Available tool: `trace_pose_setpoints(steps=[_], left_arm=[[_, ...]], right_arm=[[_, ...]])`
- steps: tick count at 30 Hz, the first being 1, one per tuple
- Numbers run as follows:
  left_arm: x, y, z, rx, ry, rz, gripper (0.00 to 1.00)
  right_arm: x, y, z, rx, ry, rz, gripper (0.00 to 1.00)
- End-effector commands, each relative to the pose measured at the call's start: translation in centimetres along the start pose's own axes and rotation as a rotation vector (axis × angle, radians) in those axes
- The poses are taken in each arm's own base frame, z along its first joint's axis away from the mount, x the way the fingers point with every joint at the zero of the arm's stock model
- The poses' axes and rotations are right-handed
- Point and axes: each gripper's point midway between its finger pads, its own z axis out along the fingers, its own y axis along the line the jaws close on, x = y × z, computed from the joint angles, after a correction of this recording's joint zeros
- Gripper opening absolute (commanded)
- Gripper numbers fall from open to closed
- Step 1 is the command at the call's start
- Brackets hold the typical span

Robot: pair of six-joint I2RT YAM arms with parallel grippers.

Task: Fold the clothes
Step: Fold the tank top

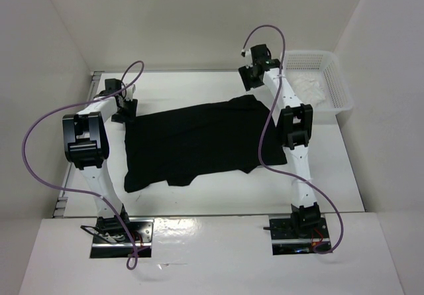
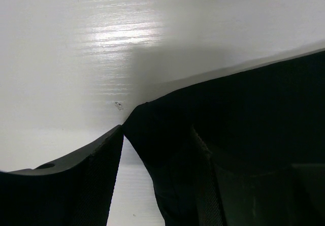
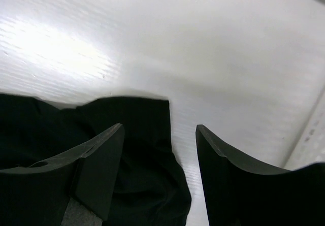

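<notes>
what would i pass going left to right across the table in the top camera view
left gripper → black t-shirt → right gripper → white mesh basket

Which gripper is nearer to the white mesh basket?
Right. The right gripper is at the far right corner of the black T-shirt, just left of the white mesh basket; the left gripper is at the shirt's far left corner, across the table.
</notes>
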Motion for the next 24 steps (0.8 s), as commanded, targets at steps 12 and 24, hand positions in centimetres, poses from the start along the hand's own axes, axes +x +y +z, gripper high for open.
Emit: trace_pose_setpoints(steps=[12,24], left_arm=[[1.9,-0.5,1.6,0.045,0.058,0.006,0.6],[2.6,-0.8,2.2,0.062,0.094,0.013,0.58]], right_arm=[[0.3,1.3,1.3,-0.064,0.039,-0.001,0.67],[2.2,1.8,2.6,-0.085,0.097,-0.01,0.67]])
